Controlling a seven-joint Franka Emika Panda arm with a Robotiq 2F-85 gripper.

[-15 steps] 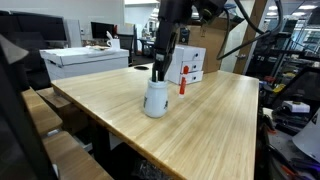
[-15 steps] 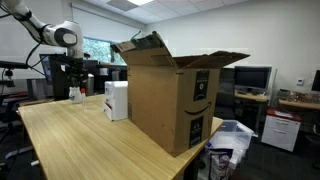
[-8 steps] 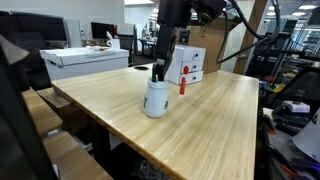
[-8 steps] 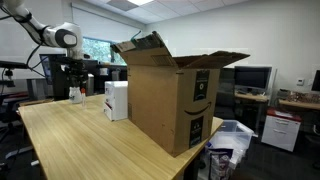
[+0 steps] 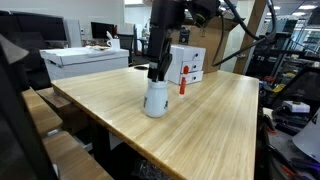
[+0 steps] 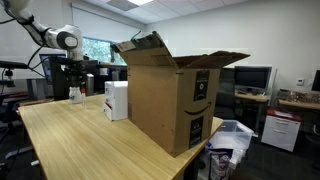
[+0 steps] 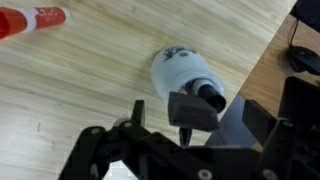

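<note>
A white cup [image 5: 155, 98] stands on the wooden table [image 5: 200, 125]; it also shows as the cup [image 6: 77, 96] at the far left end. The wrist view looks down on this cup [image 7: 178, 72], and a black marker [image 7: 208, 95] sticks out of it. My gripper [image 5: 157, 70] hangs just above the cup, open, with a dark object between its fingers. In the wrist view the gripper [image 7: 235, 115] sits over the cup's rim, one finger pad [image 7: 195, 108] close beside the marker's tip. A red-and-white marker [image 7: 30, 18] stands upright on the table a little way off.
A small white box [image 5: 187, 64] stands behind the cup and a large open cardboard box [image 6: 172, 95] behind that. The table edge [image 7: 270, 60] runs close to the cup. Office desks, monitors and chairs surround the table.
The arm has shifted slightly sideways above the cup. The cup and both markers have not moved, and the jaws have stayed open.
</note>
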